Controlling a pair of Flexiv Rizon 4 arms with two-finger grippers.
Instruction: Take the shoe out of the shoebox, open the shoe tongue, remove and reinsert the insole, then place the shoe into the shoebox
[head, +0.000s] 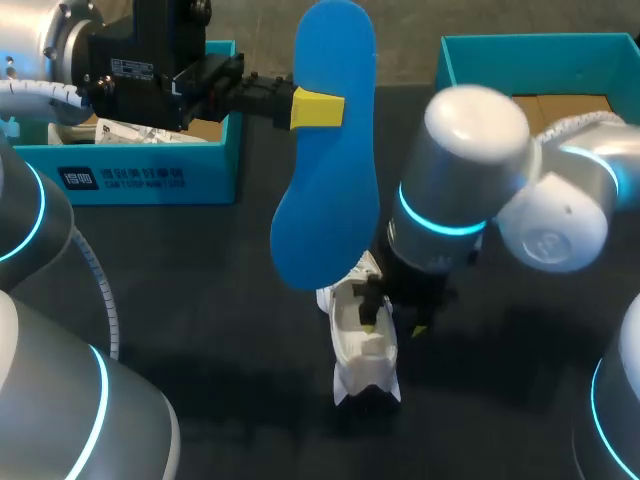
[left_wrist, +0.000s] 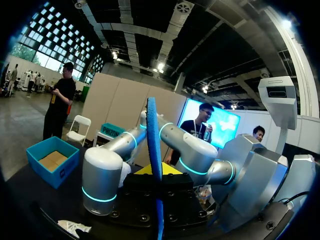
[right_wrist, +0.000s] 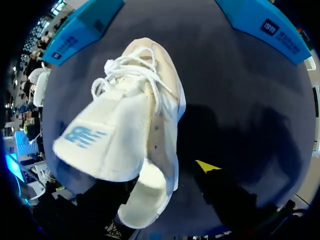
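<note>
Two ways to go wrong from here. Up in the air, left of the middle and well above the bench (head: 220, 280): the blue insole (head: 325, 190), pinched at one long edge by the left gripper (head: 318, 108), jaws pressed on it from two sides. Down on the bench, near the middle and nearer than both boxes: the white shoe (head: 362, 345), standing on its sole with the opening up. Out of the blue shoebox (head: 150, 175) at the far left, and well apart from the second blue box (head: 540, 42) at the far right. Right over the shoe: the right gripper (head: 393, 323), close against the shoe's side, jaws there spread, not pinching the shoe. First worry: holding such a long, bendy insole by only a small bit of its edge. Could swing, twist or slip out on the way down, then drop on the bench beside the shoe. Second worry: getting one end into a narrow opening. Could catch on the tongue or the laces, fold up, and sit crooked inside. Might also push the light shoe along the bench or tip it over if not held firm. Not much room either, so could bump the insole against the right arm on the way in. Best to go slow, slide one end in first, and hold the shoe steady.
</note>
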